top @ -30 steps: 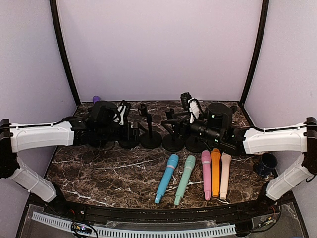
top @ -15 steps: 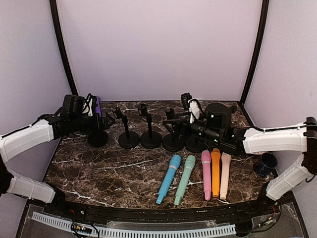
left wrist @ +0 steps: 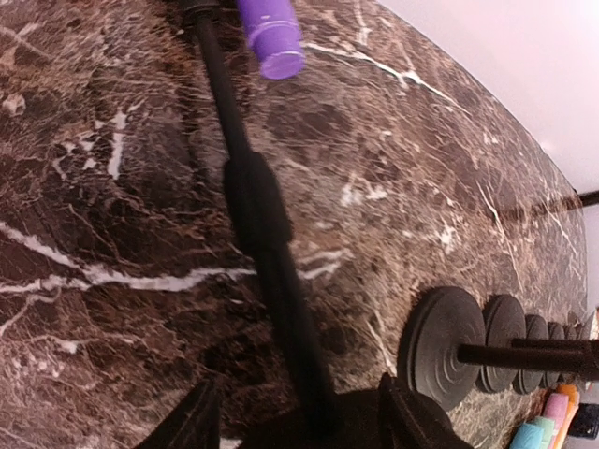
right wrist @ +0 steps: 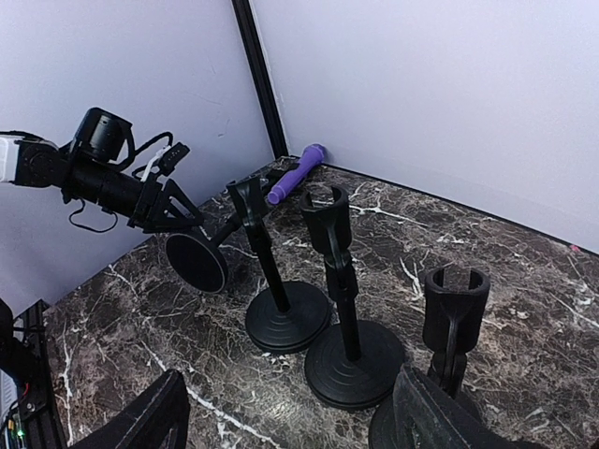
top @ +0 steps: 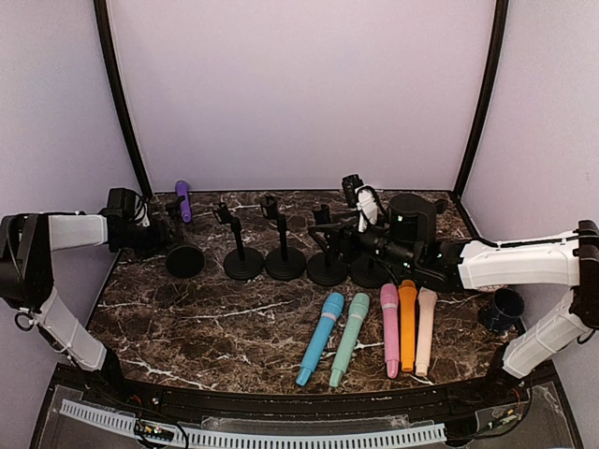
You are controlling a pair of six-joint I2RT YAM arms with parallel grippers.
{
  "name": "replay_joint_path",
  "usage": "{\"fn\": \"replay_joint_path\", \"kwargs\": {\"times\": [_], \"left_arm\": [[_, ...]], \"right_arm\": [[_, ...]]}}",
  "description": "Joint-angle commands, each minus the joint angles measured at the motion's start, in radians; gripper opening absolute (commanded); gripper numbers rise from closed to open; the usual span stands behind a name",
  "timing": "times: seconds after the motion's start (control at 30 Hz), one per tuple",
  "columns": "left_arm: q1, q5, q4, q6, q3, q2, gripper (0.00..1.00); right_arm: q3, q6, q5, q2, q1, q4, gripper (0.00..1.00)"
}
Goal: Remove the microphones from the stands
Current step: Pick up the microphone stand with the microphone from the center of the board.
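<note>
A purple microphone sits in the clip of the leftmost black stand. In the right wrist view this stand is tipped toward the back wall, its round base off flat, with the microphone pointing at the wall. My left gripper is at the stand's left. In the left wrist view its jaws are closing on the stand's base. The pole runs up to the microphone. My right gripper is open and empty, high up by the right-hand stands.
At least four empty black stands stand in a row right of the tipped one. Several coloured microphones lie at the front, from blue to beige. A dark blue cup is at the right edge.
My left arm has drawn back to the left, from over the stands to the left of the first stand. The purple microphone now shows fully. The right arm has not moved.
</note>
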Motion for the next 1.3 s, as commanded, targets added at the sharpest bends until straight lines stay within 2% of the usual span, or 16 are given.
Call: {"fn": "replay_joint_path", "kwargs": {"times": [0.0,0.2,0.53,0.73,0.8,1.0,1.27], "left_arm": [[0.063,0.09,0.069,-0.009,0.086,0.12,0.55],[0.067,0.06,0.067,0.01,0.218,0.263,0.55],[0.067,0.142,0.167,0.016,0.28,0.402,0.57],[0.067,0.147,0.175,0.033,0.321,0.455,0.52],[0.067,0.146,0.176,0.041,0.331,0.472,0.47],[0.067,0.142,0.179,0.054,0.334,0.47,0.21],[0.067,0.134,0.282,0.049,0.232,0.338,0.02]], "right_arm": [[0.028,0.004,0.005,0.008,-0.002,0.021,0.76],[0.021,0.006,0.011,-0.001,-0.002,0.017,0.76],[0.028,0.007,0.011,0.015,-0.002,0.002,0.76],[0.04,0.017,0.001,0.033,-0.002,0.001,0.76],[0.044,0.017,0.002,0.036,-0.002,-0.004,0.76],[0.044,0.021,0.012,0.037,-0.002,-0.012,0.76],[0.037,0.029,0.03,0.026,-0.002,-0.013,0.76]]}}
